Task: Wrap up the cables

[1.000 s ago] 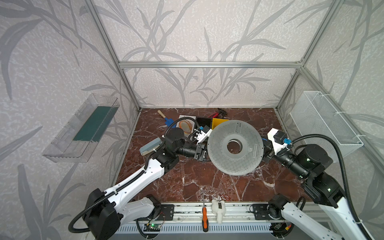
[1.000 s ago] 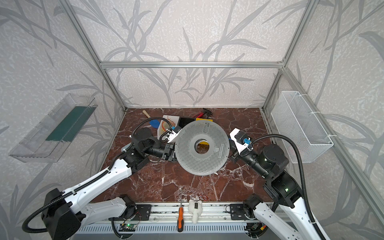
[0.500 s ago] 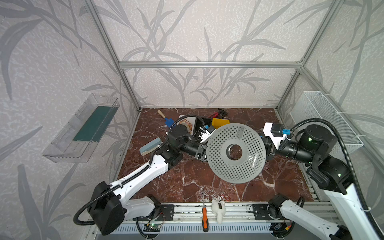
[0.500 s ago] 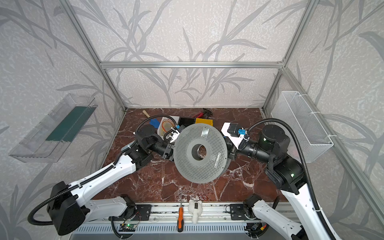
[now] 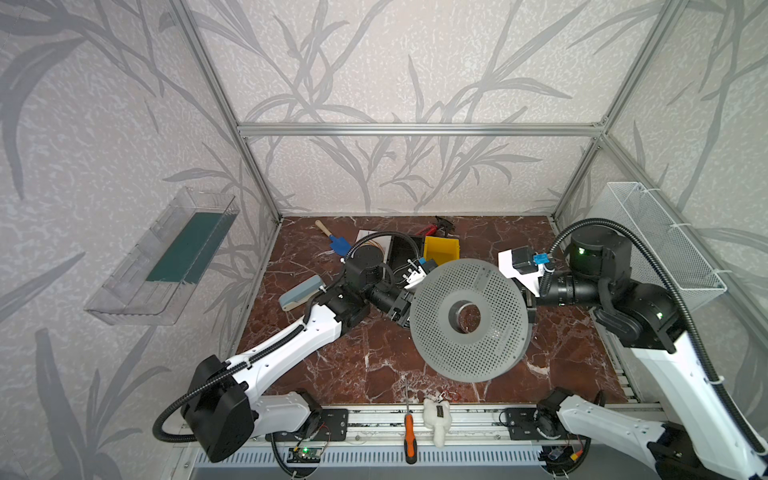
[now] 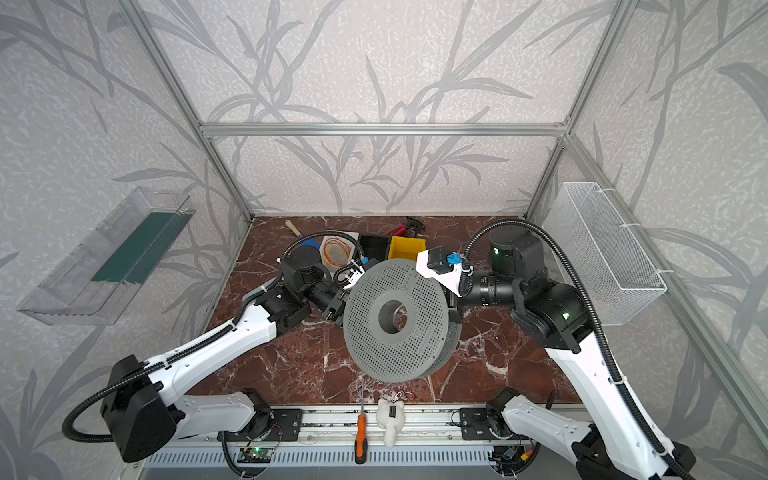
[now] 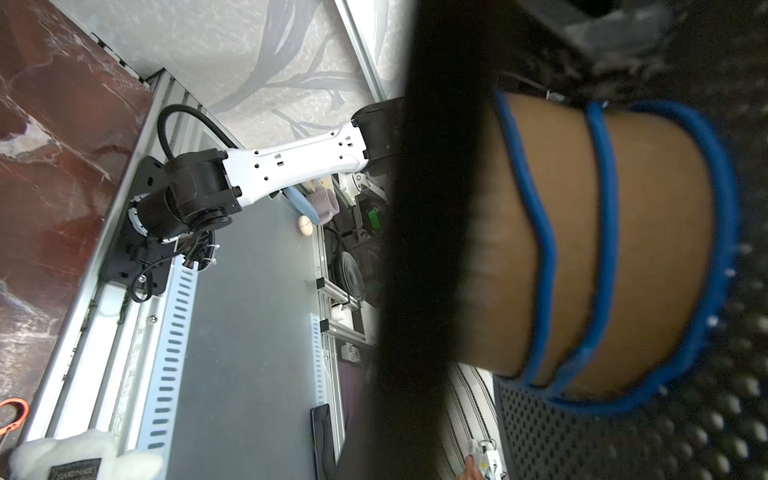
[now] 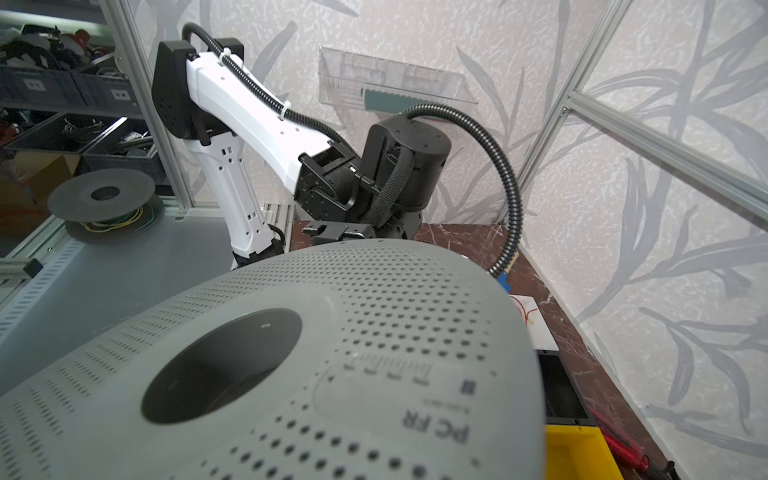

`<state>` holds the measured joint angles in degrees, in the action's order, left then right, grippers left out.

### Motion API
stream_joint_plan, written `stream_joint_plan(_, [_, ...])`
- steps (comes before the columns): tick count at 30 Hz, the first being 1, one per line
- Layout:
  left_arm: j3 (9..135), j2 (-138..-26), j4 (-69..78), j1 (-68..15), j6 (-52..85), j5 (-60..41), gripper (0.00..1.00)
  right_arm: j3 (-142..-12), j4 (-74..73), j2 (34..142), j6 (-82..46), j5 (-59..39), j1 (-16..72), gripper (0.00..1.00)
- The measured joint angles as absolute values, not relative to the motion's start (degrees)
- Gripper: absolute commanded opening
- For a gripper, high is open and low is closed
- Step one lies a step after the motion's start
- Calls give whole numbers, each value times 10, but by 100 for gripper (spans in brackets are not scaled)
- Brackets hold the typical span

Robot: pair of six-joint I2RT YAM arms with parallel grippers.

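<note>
Blue cable [image 7: 607, 232] loosely rings tan core [image 7: 656, 249] thrice; left jaws pinch the spool [image 5: 478, 353], right jaws seemingly the cable.

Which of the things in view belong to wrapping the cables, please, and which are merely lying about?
For the job: blue cable, grey perforated spool it is wound on.
Lying about: yellow bin, orange-handled screwdriver, white plush toy, blue scoop, loose orange wires.

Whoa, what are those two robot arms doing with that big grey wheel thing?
The left one is holding a grey spool up, tilted, while the right one works the cable round it. The left gripper pinches one edge and the right gripper most likely the cable, both shut. In the left wrist view a few loose turns of blue cable lie around the spool's brown core.
</note>
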<state>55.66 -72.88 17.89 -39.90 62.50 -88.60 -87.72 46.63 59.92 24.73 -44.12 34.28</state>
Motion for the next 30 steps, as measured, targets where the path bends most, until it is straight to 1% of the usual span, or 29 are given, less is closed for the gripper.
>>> stream_joint_plan(5, [557,-730,169,-399,624,-909,0,-883,483,603,265,-431,362,0])
stream_joint_plan(15, [557,-730,155,-399,627,-919,0,-875,482,603,267,-429,366,0])
stream_joint_plan(22, [551,-731,178,-403,656,-916,0,-838,458,581,270,-358,381,0])
stream_joint_plan(23, [550,-730,185,-402,660,-915,0,-829,451,572,267,-350,381,4])
stream_joint_plan(26, [547,-729,204,-393,675,-915,0,-810,432,553,251,-324,383,30])
stream_joint_plan(28, [542,-726,225,-381,694,-915,0,-797,416,546,244,-296,382,38])
stream_joint_plan(30, [533,-726,261,-364,724,-913,0,-785,404,541,236,-272,381,48])
